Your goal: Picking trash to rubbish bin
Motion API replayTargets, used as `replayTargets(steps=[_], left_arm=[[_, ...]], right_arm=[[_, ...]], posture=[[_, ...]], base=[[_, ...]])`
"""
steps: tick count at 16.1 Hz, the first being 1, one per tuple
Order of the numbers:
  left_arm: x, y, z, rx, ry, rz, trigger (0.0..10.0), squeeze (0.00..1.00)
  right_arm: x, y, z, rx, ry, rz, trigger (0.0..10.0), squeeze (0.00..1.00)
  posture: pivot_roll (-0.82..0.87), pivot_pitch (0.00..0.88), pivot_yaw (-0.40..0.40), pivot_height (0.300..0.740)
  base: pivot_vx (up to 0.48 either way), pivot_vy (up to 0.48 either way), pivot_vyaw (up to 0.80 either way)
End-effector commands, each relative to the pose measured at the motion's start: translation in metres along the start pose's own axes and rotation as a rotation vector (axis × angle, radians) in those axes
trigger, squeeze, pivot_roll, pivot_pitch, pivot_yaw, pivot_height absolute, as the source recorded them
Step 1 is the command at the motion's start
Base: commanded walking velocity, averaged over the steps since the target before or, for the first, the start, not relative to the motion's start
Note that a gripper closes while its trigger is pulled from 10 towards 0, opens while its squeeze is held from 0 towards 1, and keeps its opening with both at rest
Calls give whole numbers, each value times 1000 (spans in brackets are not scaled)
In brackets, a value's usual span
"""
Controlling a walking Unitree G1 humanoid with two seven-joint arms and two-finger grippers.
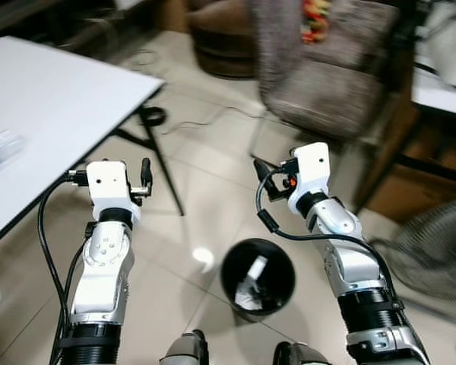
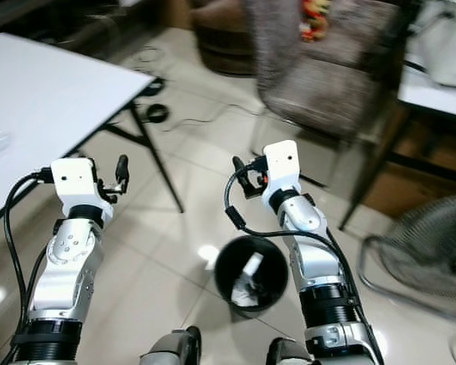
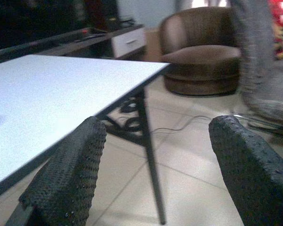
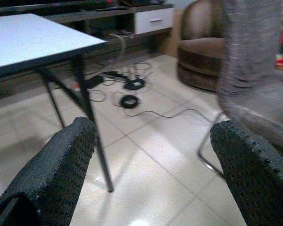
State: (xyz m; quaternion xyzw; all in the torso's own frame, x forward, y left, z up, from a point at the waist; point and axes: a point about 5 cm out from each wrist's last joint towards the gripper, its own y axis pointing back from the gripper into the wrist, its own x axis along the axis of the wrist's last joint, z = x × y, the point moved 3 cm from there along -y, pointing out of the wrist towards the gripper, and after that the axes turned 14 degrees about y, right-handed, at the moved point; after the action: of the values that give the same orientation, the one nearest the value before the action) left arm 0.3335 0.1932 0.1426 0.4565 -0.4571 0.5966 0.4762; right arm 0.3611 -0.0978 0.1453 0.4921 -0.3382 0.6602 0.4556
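The right gripper [image 4: 151, 174] has its two black textured fingers [image 4: 66, 174] spread wide apart, nothing between them. Beyond them stands a white table [image 4: 33, 40] on dark legs over pale floor tiles [image 4: 155, 141]. Coiled cables [image 4: 129, 92] lie beside the table. A brown armchair [image 4: 200, 56] sits beyond the cables, well apart from the table.
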Motion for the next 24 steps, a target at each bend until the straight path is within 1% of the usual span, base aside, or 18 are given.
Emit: replayTargets(steps=[1,4,7,14,18,22,24], left_arm=[[8,-3,-4,30,-11,19,10000,0],[8,-4,-3,38,-6,10,10000,0],[5,-3,-4,42,21,-7,10000,0],[5,-3,-11,88,13,-28,10000,0],[5,-5,-16,112,32,-42,10000,0],[4,-6,-18,124,52,-53,10000,0],[5,-6,-19,124,58,-54,10000,0]], right_arm=[[3,2,-3,5,-20,7,10000,0],[5,2,-3,9,-22,7,10000,0],[6,3,-2,11,-23,1,10000,0],[7,4,-6,19,-37,-1,10000,0],[8,4,-8,26,-43,-2,10000,0],[8,3,-10,32,-45,-3,10000,0],[8,3,-10,29,-56,-7,10000,0]], posture=[[-114,101,85,740],[-115,102,84,740],[-114,105,84,740],[-110,110,85,740],[-108,117,87,740],[-105,122,84,740],[-105,122,84,740]], base=[[0,0,800],[0,0,800],[0,0,800],[0,0,800],[0,0,800],[0,0,800],[0,0,0]])
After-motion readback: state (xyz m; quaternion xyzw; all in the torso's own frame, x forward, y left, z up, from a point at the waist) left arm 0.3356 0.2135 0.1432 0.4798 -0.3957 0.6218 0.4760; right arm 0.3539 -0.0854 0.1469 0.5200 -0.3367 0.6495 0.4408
